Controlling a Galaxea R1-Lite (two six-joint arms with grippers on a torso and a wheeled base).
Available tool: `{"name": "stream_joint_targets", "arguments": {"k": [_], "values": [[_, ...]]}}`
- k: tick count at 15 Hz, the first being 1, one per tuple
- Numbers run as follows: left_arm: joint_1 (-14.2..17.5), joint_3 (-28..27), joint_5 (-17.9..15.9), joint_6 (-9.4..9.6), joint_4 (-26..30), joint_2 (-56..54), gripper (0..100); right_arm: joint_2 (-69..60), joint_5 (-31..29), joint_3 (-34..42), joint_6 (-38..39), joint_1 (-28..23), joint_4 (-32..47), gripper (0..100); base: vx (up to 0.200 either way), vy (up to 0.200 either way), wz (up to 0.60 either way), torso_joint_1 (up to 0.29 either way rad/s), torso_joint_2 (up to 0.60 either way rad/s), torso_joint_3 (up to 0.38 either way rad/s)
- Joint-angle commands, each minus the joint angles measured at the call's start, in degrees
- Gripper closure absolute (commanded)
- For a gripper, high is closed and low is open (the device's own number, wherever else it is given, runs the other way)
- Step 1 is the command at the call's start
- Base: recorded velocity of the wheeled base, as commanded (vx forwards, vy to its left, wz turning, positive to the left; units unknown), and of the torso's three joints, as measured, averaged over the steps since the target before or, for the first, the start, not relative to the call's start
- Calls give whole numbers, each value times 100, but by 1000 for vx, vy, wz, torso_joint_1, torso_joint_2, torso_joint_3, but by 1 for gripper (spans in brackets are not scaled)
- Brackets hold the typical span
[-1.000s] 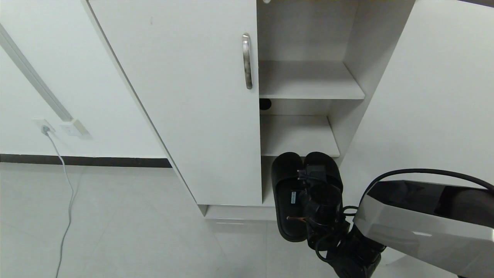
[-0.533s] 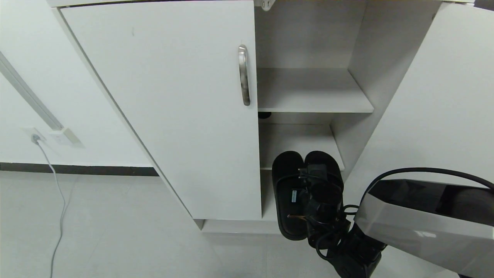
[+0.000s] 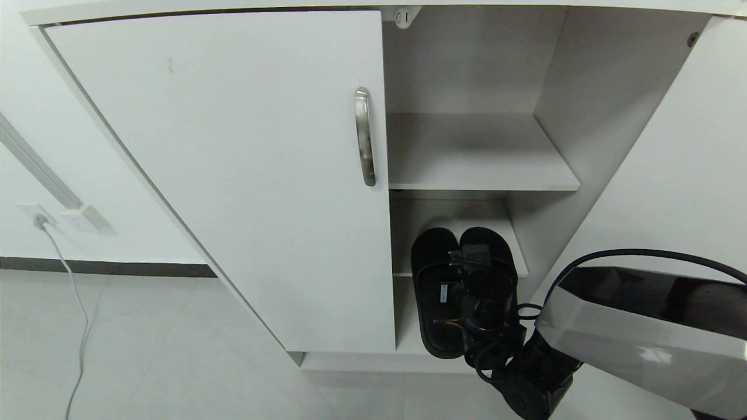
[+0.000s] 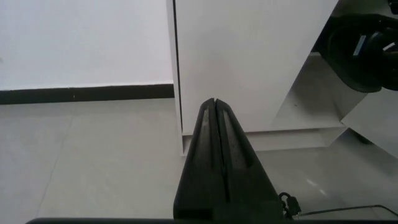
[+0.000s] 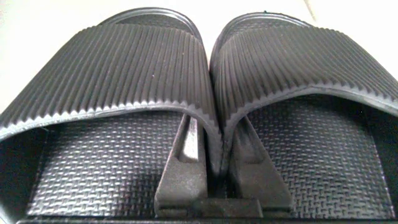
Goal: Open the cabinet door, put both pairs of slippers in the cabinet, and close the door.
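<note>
Head view has tilted up; the slippers (image 3: 435,291) now poke over the lower shelf (image 3: 408,259). The right hand (image 5: 214,155) pinches them. The left hand (image 4: 214,124) is pressed together.

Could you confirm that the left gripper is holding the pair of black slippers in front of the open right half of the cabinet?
Not quite: it is the right gripper that is holding the pair of black slippers in front of the open right half of the cabinet, as the head view shows. The left gripper is shut and empty.
</note>
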Motion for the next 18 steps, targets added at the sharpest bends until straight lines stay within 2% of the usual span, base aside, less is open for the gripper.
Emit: {"name": "stream_joint_targets", "arguments": {"k": [1, 5, 6, 14, 18], "values": [[1, -1, 0, -1, 0, 7, 100, 21, 41, -381, 62, -154, 408, 100, 0, 0, 0, 0, 0, 0], [1, -1, 9, -1, 0, 7, 100, 136, 367, -1013, 229, -207, 1093, 100, 0, 0, 0, 0, 0, 0], [1, -1, 9, -1, 0, 7, 100, 276, 455, -1391, 229, -295, 1313, 100, 0, 0, 0, 0, 0, 0], [1, -1, 9, -1, 0, 7, 100, 980, 507, -3518, 229, -708, 2737, 100, 0, 0, 0, 0, 0, 0], [1, -1, 9, -1, 0, 7, 100, 1059, 551, -4063, 229, -814, 3159, 100, 0, 0, 0, 0, 0, 0]]}}
